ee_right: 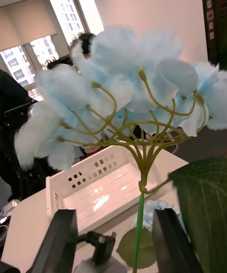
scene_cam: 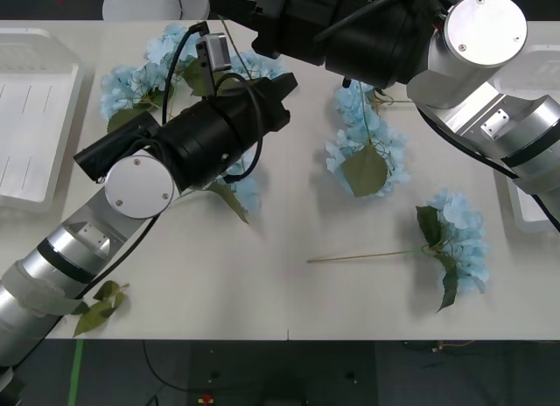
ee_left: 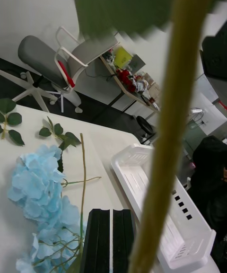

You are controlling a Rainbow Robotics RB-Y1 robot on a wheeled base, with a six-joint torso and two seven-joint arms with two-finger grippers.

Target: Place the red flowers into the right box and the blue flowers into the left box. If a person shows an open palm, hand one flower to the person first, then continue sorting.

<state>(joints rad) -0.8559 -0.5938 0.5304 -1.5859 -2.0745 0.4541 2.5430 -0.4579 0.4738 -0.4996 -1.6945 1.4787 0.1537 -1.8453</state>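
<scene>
While its fingers stood apart, right gripper (ee_right: 115,212): straddled blue flower (ee_right: 127,83) stem, raised before left box (ee_right: 94,188).
Left gripper (ee_left: 112,214): pressed closed, apparently on a thin flower stem.
Risk: flower not clamped by right gripper might topple short of box.

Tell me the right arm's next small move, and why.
Probably open the right gripper further and back it away from the stalk. Its fingers stand open on either side of the blue flower's green stalk, apparently not touching it. The left gripper likely holds it already and can take it to the left box.
</scene>
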